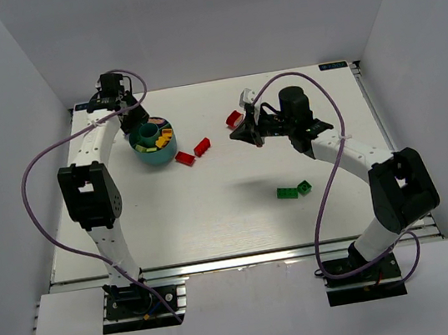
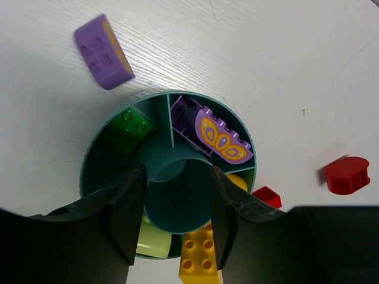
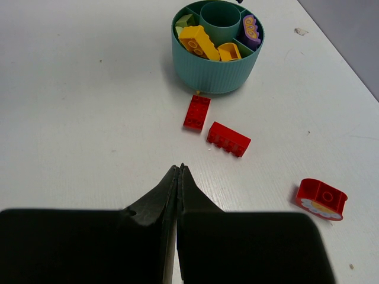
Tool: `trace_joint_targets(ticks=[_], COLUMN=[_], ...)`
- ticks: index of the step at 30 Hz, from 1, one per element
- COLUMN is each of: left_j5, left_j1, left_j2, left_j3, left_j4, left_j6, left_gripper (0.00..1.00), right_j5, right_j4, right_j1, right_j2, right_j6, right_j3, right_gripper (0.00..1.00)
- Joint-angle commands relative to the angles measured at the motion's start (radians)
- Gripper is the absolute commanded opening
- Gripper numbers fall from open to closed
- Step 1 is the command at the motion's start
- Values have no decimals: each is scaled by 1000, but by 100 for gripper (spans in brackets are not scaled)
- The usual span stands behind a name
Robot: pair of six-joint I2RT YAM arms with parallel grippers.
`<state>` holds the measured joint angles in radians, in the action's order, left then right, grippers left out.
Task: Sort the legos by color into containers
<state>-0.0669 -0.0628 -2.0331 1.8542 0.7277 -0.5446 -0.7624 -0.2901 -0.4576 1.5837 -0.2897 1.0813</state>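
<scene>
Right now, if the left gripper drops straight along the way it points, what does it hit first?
Most likely the teal cup: its central tube sits between the left gripper's open fingers, so they would straddle it. Height above the rim is unclear.

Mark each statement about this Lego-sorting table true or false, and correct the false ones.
1. The right gripper is shut, with nothing in it. True.
2. A purple brick lies on the table outside the teal cup. True.
3. Every red brick is inside the cup. False: a red brick and other red pieces lie on the table beside it.
4. The left gripper holds a yellow brick. False: its jaws stand apart above the cup, with nothing between them.
</scene>
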Motion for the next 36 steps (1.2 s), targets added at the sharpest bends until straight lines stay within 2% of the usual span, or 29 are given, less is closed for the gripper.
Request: trace_joint_targets(ticks=[1, 5, 7, 9, 10, 11, 13, 15, 16, 17, 18, 19, 22, 26, 31, 36], left_j5=[3, 1, -13, -45, -54, -63, -91, -93, -94, -96, -97, -93, -83, -77, -42, 9], left_j1=[-3, -3, -3, -2, 0, 6, 17, 40, 47, 61, 61, 101, 119, 120, 123, 124], left_j2=[37, 37, 42, 59, 63, 73, 79, 99, 105, 115, 119, 116, 77, -5, -74, -81], left_j3=[0, 5, 7, 7, 7, 5, -3, -24, -50, -62, -73, -85, -57, 10, 40, 36], left_j4=[7, 10, 7, 1, -4, -5, -4, -17, -34, -42, -54, -82, -108, -105, -119, -139], left_j6=[11, 14, 15, 18, 18, 17, 6, -11, -21, -37, -43, -48, -49, -38, -18, -21], left_gripper=[56, 53, 48, 39, 27, 21, 18, 21, 38, 46, 49, 49, 47, 43, 43, 44], right_j5=[-5, -5, -5, -5, -5, -6, -6, -11, -11, -11, -9, -8, -14, -6, 0, 0], right_j4=[-41, -43, -43, -43, -41, -40, -31, -1, 14, 37, 45, 46, 46, 58, 77, 85], right_j1=[5, 5, 5, 5, 5, 5, 5, 5, 5, 5, 7, 5, 5, 2, 4, 2], right_j2=[-25, -28, -28, -30, -31, -30, -30, -22, -13, -7, -2, 2, 7, 7, 1, 7], right_j6=[6, 6, 6, 4, 4, 1, -5, -22, -26, -34, -35, -35, -32, -32, -46, -51], right_j3=[-8, -9, -11, -12, -12, -14, -11, 6, 15, 32, 38, 40, 45, 54, 49, 55], right_gripper=[0, 0, 0, 0, 0, 0, 0, 2, 6, 12, 14, 15, 15, 16, 16, 16])
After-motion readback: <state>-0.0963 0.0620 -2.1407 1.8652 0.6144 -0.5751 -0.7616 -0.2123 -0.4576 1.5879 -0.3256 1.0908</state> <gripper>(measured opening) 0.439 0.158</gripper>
